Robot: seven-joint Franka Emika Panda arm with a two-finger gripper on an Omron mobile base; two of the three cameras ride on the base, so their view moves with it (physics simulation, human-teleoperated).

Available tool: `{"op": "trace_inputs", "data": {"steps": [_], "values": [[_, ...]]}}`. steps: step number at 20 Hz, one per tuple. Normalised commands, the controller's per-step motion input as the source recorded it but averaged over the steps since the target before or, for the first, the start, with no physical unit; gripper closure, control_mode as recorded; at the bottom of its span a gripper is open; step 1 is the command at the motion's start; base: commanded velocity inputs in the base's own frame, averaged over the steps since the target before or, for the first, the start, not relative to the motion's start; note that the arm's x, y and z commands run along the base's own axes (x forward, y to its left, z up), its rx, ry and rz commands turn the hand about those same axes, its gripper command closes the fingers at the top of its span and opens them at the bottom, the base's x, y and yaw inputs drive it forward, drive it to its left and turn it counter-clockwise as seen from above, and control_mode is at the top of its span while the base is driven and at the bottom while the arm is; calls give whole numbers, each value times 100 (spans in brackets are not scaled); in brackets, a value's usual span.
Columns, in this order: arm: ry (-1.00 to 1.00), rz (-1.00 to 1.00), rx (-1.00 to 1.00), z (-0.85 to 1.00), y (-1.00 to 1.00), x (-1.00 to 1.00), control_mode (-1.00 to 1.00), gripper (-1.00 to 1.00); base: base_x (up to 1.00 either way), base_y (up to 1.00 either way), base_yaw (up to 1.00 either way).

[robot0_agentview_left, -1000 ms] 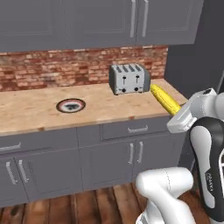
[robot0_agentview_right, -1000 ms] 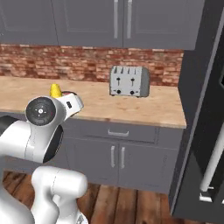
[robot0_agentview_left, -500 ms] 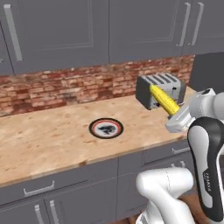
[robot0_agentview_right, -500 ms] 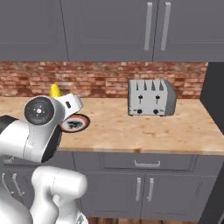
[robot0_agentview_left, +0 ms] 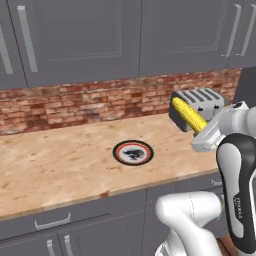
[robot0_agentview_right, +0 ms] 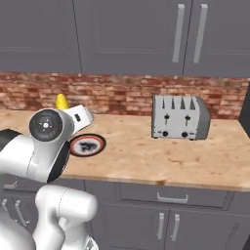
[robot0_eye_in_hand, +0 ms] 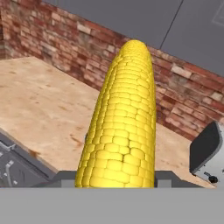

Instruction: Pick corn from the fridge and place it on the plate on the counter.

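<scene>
My gripper is shut on the yellow corn, which sticks out forward between the two dark fingers. In the left base view the corn hangs above the counter in front of the toaster, with the gripper at its lower end. The plate, with a black rim, red ring and white centre, lies flat on the counter to the left of the corn and below it. In the right base view the corn's tip pokes above the arm, with the plate just below. A sliver of the dark fridge shows at the right edge.
A silver toaster stands against the brick wall on the right part of the counter. Grey wall cupboards hang above, and grey drawers sit below the worktop. Open worktop lies left of the plate.
The whole picture has shifted: the base has driven left along the counter, so the plate and toaster now sit further right in view. The corn stays held in the gripper.
</scene>
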Motion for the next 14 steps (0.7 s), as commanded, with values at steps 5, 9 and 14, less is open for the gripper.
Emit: {"op": "trace_inputs", "data": {"steps": [5, 9, 14], "values": [[0, 0, 0, 0, 0, 0, 100, 100, 56, 0, 3], [13, 0, -3, -12, 0, 4, -100, 100, 23, 0, 0], [60, 0, -21, -70, 16, 18, -100, 100, 0, 0, 0]]}}
